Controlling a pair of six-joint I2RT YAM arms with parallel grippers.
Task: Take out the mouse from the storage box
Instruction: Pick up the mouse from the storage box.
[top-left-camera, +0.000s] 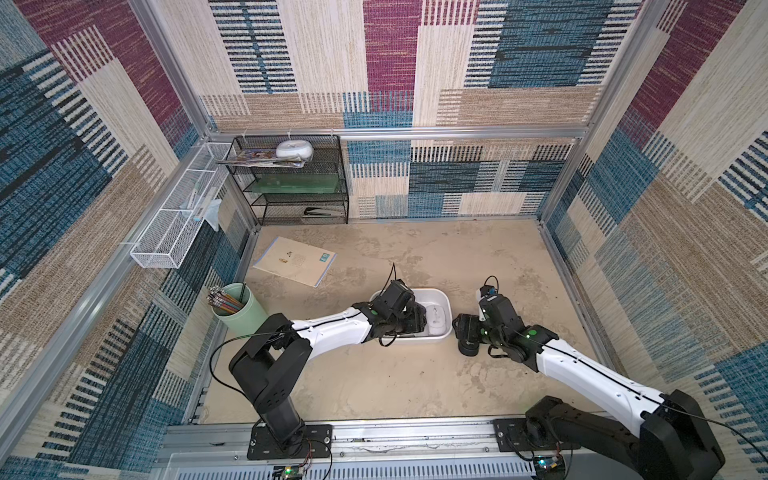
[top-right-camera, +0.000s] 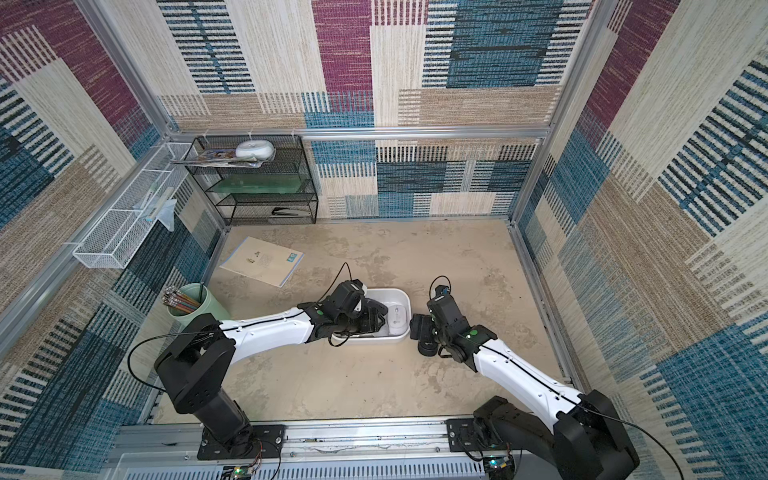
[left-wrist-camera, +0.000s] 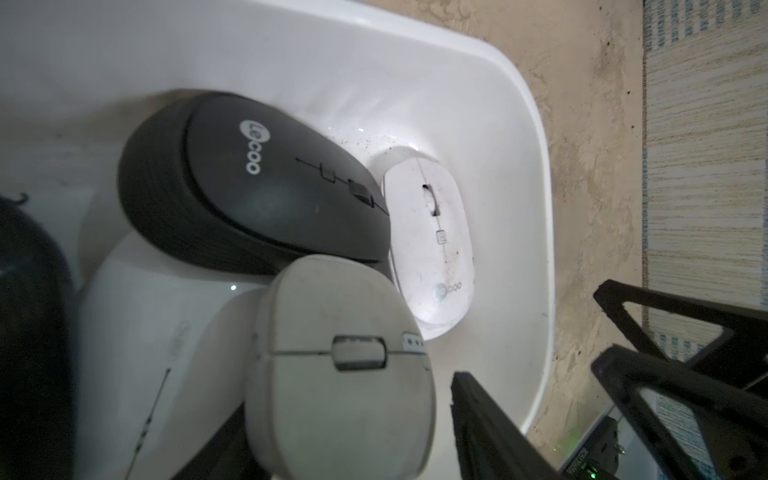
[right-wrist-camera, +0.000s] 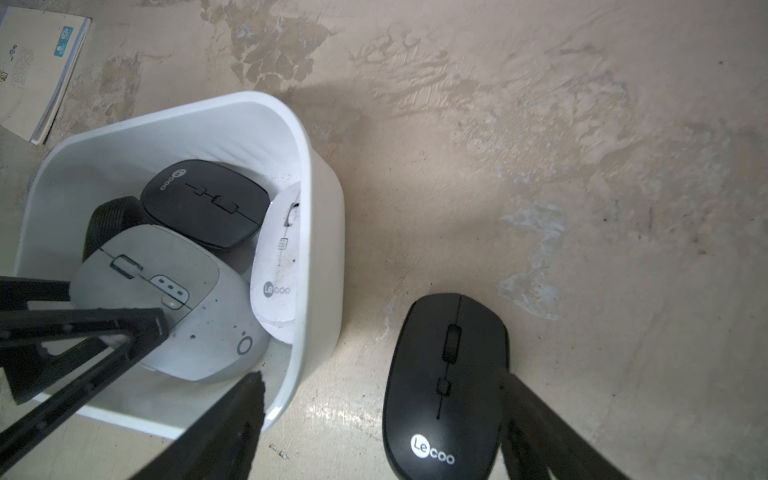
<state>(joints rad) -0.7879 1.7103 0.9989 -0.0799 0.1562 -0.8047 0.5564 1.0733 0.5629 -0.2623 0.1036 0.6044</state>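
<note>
Pickup, by the look of it, waiting on the grip. Holding the left hand (top-left-camera: 413, 322) down inside the storage box (right-wrist-camera: 320, 187), straddling the grey mouse (left-wrist-camera: 340, 361) with fingers (left-wrist-camera: 486, 432) parted and a thin gap showing at one side, so not clamping anything yet. Hanging the right hand (right-wrist-camera: 380, 380) just outside the box, spread wide and gripping nothing, either side of a loose black mouse (right-wrist-camera: 444, 374) lying on the counter (right-wrist-camera: 582, 166) right beside the box wall. Finding the grey mouse lying topmost inside the box, tilted, leaning against a boxed black mouse (left-wrist-camera: 249, 183), with a flat white mouse (left-wrist-camera: 432, 241) tucked along the box's end wall nearest the right hand. Expecting a light, rigid plastic shell, smooth and domed, so likely squirting upward out of a pinch placed too high. Judging the flanks the best hold: pinching across the width, low on the side walls near the middle, staying off the wheel and buttons. Guessing at little give in the shell, so needing only moderate squeeze. Risking, with a crooked lift, dragging or nudging the neighbours inside the box; favouring a straight rise clear of the rim before carrying anything outside the box.
</note>
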